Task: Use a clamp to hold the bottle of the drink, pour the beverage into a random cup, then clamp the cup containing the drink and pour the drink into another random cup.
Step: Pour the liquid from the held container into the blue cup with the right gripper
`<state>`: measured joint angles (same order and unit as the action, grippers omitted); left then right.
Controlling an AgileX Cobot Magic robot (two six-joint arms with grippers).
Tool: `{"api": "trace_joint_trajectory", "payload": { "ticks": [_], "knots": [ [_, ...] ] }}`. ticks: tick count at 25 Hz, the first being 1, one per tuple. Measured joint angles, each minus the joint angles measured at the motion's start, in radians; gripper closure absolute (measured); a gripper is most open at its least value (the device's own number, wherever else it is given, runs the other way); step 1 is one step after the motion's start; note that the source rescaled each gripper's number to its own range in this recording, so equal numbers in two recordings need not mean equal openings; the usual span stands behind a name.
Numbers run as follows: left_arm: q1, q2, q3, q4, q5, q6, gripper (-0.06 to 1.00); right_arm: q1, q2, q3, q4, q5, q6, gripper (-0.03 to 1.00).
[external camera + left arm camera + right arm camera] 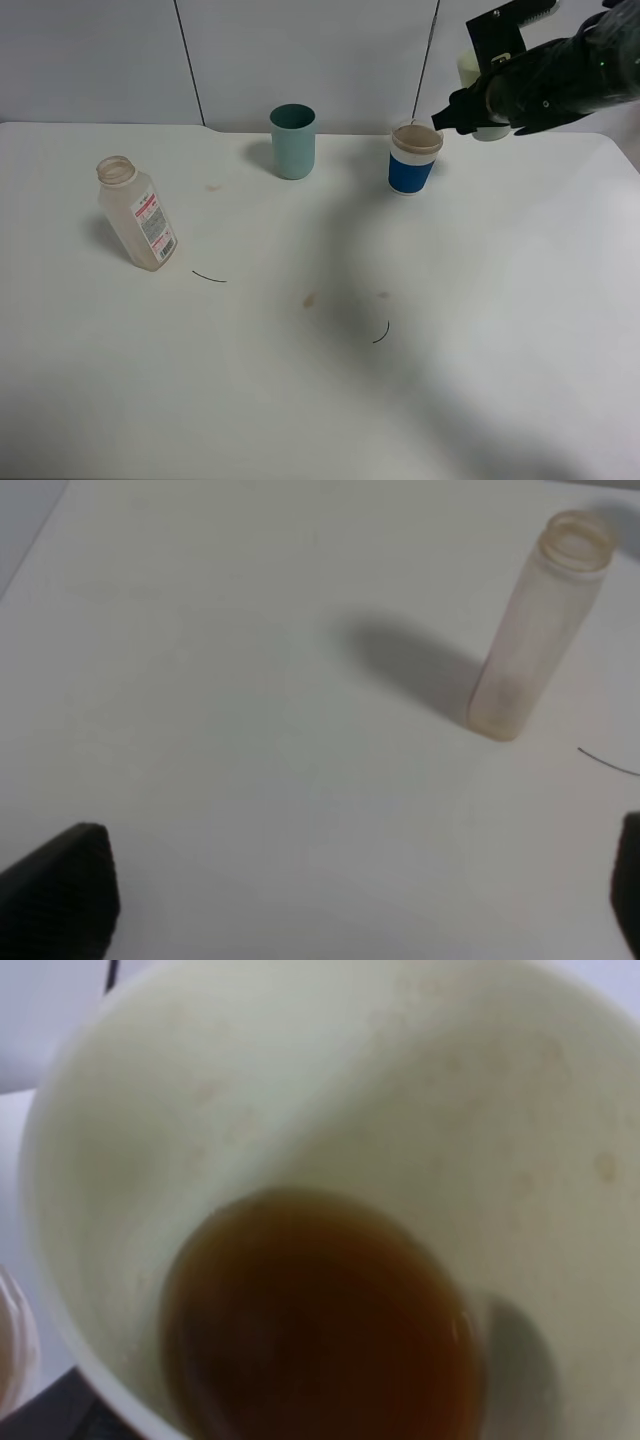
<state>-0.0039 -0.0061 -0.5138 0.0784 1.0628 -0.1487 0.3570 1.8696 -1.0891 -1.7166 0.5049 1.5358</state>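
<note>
Found right end effector [478, 102] raised over the far edge of the bench [480, 330], clamped on a pale cup [468, 70]. Confirmed from the right wrist view a pool of dark brown drink [320, 1320] in the bottom of that cup, with faint stains on the inner wall. Could not establish the cup's tilt. Located blue cup [414, 158], with a pale upper band, standing upright on the bench just beside and below the right end effector's tip, apart from it. Located teal cup [293, 141] upright farther off on the same side as the blue cup, well apart from the held cup. Found left end effector [340, 900] spread wide and holding nothing, with only the dark fingertips [60, 890] in its wrist view. Located bottle [137, 213], uncapped, standing on the bench ahead of the left end effector, well apart from it and off toward one finger's side. Noted small brown spots [311, 299] on the bench surface.
</note>
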Motion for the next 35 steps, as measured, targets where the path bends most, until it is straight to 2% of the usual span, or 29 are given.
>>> {"api": "trace_joint_trajectory", "payload": {
  "ticks": [10,26,35],
  "knots": [
    [0.000,0.000,0.000,0.000,0.000,0.000,-0.05,0.053,0.063,-0.082,-0.004,0.041,-0.156,0.96],
    [0.000,0.000,0.000,0.000,0.000,0.000,-0.05,0.054,0.063,-0.089,-0.004,0.113,-0.371,0.96],
    [0.000,0.000,0.000,0.000,0.000,0.000,-0.05,0.054,0.063,-0.089,-0.004,0.158,-0.429,0.96]
  ]
}}
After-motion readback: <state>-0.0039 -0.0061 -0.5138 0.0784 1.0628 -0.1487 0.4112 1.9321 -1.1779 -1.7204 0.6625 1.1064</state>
